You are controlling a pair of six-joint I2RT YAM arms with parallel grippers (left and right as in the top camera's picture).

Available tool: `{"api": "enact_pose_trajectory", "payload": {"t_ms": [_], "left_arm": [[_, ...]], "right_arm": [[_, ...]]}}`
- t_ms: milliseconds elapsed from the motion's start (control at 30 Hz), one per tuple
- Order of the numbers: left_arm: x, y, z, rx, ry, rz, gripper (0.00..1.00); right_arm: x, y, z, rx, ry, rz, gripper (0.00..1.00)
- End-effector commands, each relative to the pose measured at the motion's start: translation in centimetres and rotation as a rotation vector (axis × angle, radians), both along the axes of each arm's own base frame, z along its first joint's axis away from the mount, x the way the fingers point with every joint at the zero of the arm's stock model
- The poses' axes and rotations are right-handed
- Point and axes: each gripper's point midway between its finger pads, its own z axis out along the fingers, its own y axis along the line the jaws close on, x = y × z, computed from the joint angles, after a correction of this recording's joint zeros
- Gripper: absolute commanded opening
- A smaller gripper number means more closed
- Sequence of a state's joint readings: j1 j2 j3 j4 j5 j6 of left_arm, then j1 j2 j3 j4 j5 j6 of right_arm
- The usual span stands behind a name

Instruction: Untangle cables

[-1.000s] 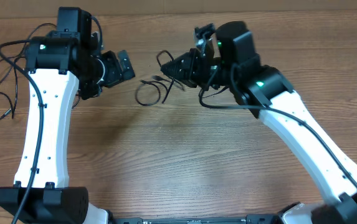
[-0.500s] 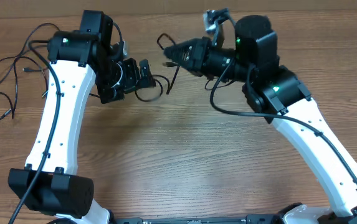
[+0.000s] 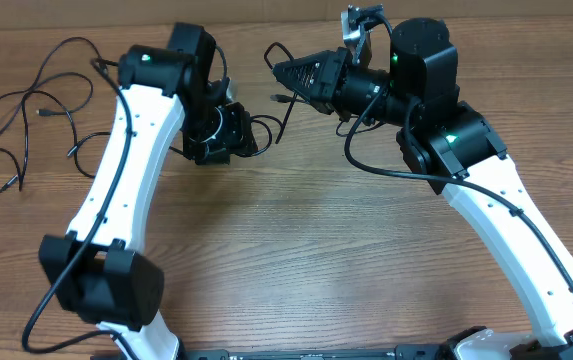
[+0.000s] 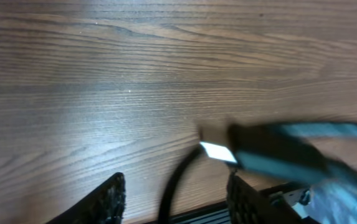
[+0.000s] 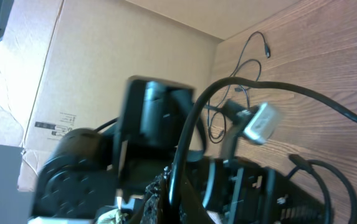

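Observation:
A black cable (image 3: 284, 115) runs between my two grippers near the table's far middle. The right gripper (image 3: 278, 71) points left and is shut on it. In the right wrist view the cable (image 5: 228, 87) arcs up out of the shut right gripper (image 5: 176, 186), and a silver part of the left arm shows beside it. The left gripper (image 3: 249, 138) sits low at the cable's loop. In the left wrist view its fingers (image 4: 111, 198) stand apart with one cable strand (image 4: 172, 186) between them, touching neither, and a blurred plug (image 4: 218, 151) just beyond. More loose cables (image 3: 26, 93) lie at the far left.
A cardboard wall (image 5: 103, 56) borders the table's far edge. The loose cables (image 5: 251, 46) at the left also show in the right wrist view, behind the left arm (image 5: 156, 118). Bare wood (image 3: 296, 250) fills the middle and front of the table.
The left arm swung right to the cable loop, and its jaws narrowed around a strand. The right gripper moved up and right, still holding the cable.

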State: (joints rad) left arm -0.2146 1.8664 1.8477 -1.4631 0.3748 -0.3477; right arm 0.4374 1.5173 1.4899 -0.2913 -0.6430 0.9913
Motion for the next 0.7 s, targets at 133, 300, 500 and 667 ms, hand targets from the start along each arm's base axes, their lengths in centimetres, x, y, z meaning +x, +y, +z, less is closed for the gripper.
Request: {"api": "enact_pose_trajectory", "payload": {"t_ms": [133,300,500,667], "left_arm": [[0.1,2.2,-2.0,0.131,0.017,-0.06,0.39],[-0.3,5.8,-2.5,0.282,0.055,0.014,0.26],[-0.1,7.6,-2.5,0.295,0.066,0.058,0.04],[0.0,8.6,-2.5,0.299,0.069,0.084,0.04]], "right_arm": [[1.2,-3.3,-0.6,-0.032,0.05,-0.097,0.04],[2.5,-7.3,-3.7,-0.124,0.139,-0.197,0.04],[2.8,-10.8,-6.3,-0.196,0.239,-0.279,0.04],[2.9,-12.3,-8.1,-0.272,0.281,-0.354,0.04]]}}
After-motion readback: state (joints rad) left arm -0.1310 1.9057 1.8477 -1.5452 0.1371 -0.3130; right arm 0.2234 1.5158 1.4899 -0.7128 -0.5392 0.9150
